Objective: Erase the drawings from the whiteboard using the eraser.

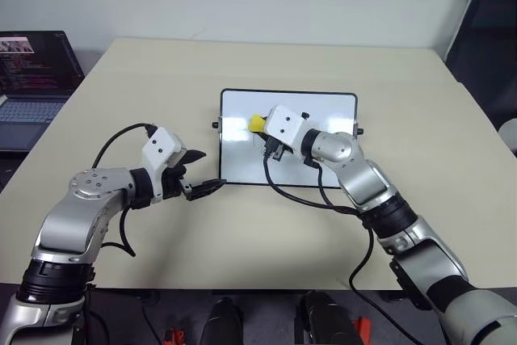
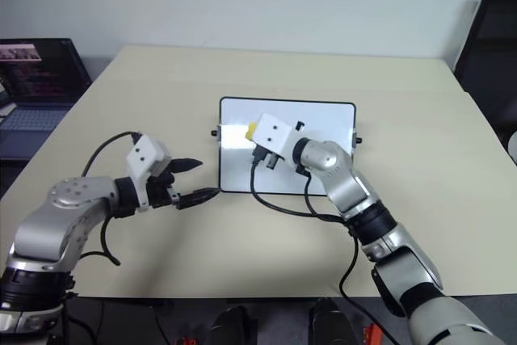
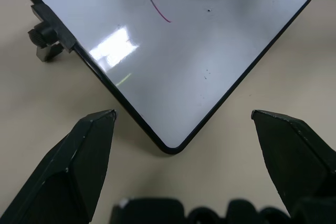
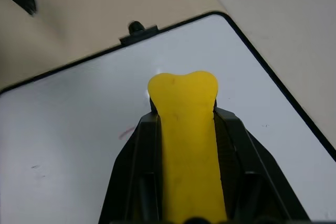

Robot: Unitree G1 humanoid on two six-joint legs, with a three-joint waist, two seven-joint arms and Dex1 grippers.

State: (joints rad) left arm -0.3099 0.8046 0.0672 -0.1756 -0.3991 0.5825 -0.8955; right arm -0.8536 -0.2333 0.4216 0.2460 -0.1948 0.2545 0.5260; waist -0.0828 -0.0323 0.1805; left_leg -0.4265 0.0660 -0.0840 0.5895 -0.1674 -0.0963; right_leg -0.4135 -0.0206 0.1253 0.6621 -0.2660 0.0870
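The whiteboard (image 1: 331,111) stands upright at the middle of the beige table, a small black knob (image 3: 43,36) on each short side. My right gripper (image 1: 260,127) is at the board's left half, shut on the yellow eraser (image 4: 184,140), whose end sticks out past the fingers. The drawings are faint: a short reddish stroke (image 3: 160,11) with a tiny mark beside it, plus a few dots. The stroke (image 4: 126,132) lies just beside the eraser's tip. My left gripper (image 1: 208,170) stands open at the board's lower left corner (image 3: 170,148), one finger on each side of it.
An open laptop (image 1: 32,78) sits on a lower surface off the table's left edge. A black chair (image 1: 485,38) stands at the far right. Black cables (image 1: 299,195) hang from the right wrist across the board's lower edge. Bare tabletop surrounds the board.
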